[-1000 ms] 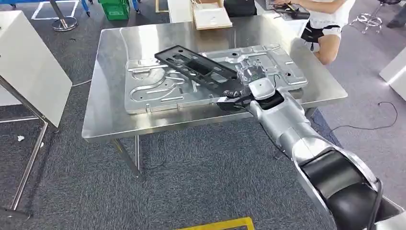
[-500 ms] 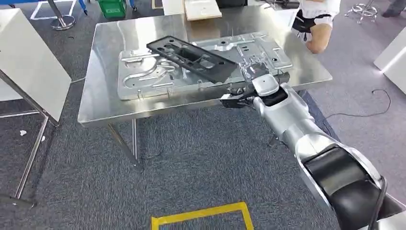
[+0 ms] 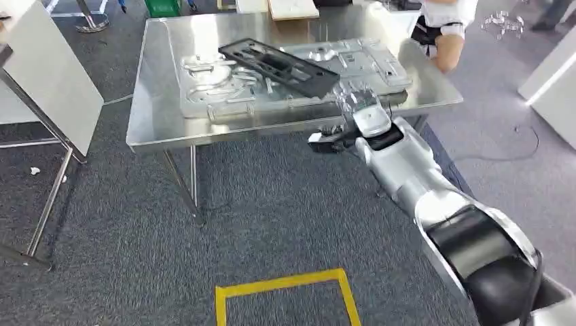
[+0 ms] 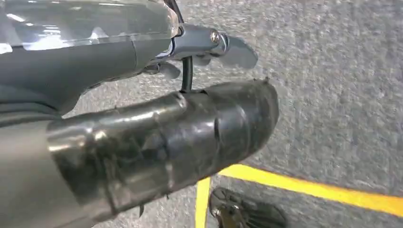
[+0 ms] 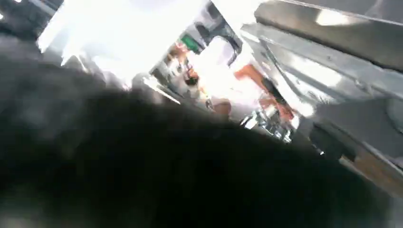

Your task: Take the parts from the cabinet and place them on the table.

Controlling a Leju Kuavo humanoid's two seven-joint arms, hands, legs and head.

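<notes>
Yellow floor tape (image 4: pixel 313 187) on grey carpet (image 4: pixel 332 85)

Yellow tape (image 3: pixel 285 285) marks grey carpet (image 3: pixel 136 258); a person (image 3: pixel 445 27) sits beyond.

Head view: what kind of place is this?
Likely a factory-style test or demo floor: a steel table carrying a stamped metal panel and a black plastic frame, grey carpet marked with yellow tape.
</notes>
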